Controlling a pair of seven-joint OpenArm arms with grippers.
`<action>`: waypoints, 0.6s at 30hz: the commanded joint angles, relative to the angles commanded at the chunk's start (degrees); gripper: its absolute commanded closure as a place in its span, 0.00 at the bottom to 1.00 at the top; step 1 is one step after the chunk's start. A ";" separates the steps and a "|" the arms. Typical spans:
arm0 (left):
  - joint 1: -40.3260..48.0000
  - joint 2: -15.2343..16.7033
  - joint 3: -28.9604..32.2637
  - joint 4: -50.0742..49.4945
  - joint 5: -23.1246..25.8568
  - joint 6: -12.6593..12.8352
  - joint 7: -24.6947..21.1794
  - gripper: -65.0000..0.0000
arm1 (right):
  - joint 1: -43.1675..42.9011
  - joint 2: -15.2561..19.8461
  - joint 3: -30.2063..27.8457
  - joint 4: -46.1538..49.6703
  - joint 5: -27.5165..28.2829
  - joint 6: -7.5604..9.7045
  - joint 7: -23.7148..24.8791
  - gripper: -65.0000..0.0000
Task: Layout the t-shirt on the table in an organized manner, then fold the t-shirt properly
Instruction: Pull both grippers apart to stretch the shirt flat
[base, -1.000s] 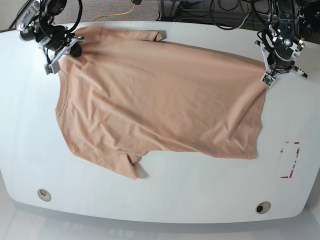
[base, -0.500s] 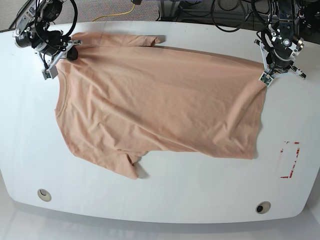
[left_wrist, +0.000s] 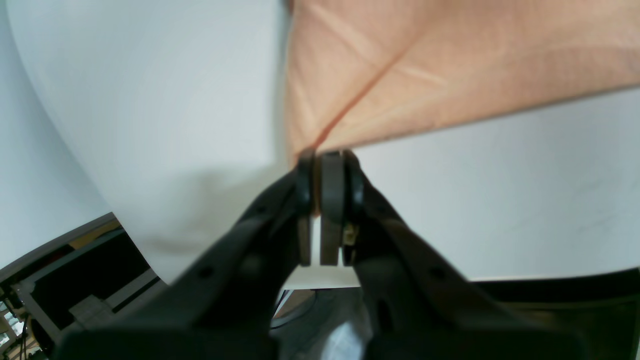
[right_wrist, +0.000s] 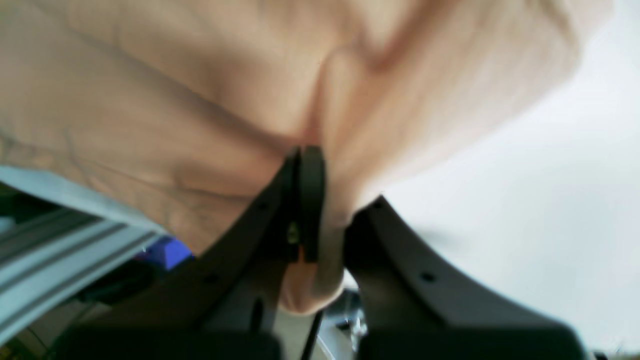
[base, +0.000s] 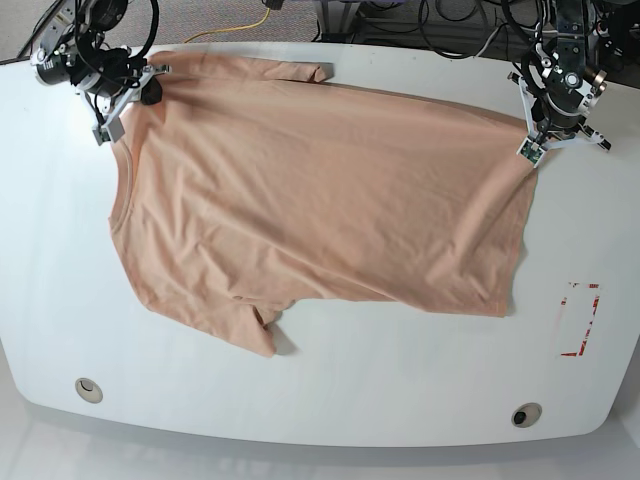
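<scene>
A peach-pink t-shirt (base: 320, 190) lies spread across the far half of a glossy white tabletop (base: 330, 390), seen from above. The shirt is laid sideways: its hem runs down the right side of the base view and its neck edge curves along the left side. One short sleeve (base: 290, 70) lies flat along the far edge of the tabletop, and the other sleeve (base: 258, 328) points toward the near edge, slightly crumpled. Soft wrinkles fan across the cloth between the two arms.

The left end effector (base: 534, 140), at the far right of the base view, is clamped on the far hem corner of the shirt. In its wrist view the left end effector's (left_wrist: 325, 185) dark pads are pressed together with a thin tip of fabric (left_wrist: 425, 70) pinched between them, and a crease runs away from the pinch point across the cloth.

The right end effector (base: 125, 100), at the far left of the base view, grips the shirt at its shoulder corner. Its wrist view is blurred, but the right end effector (right_wrist: 312, 200) shows a fold of peach cloth (right_wrist: 200, 100) bunched between the fingers and hanging below them.

A red tape rectangle (base: 580, 320) marks the tabletop near its right side, apart from the shirt. Two small round grommets (base: 88, 389) sit near the front edge.
</scene>
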 joint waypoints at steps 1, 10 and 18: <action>0.18 0.00 0.00 0.00 0.00 0.00 0.00 1.00 | -0.09 0.00 0.00 0.26 0.00 0.00 0.00 1.00; 0.00 0.00 0.18 2.20 0.00 0.00 0.00 1.00 | 0.70 0.35 -0.18 1.05 0.09 0.00 0.00 1.00; -5.10 -0.26 0.26 2.46 0.09 0.00 2.55 1.00 | 1.67 3.16 0.00 0.79 3.25 0.00 0.00 1.00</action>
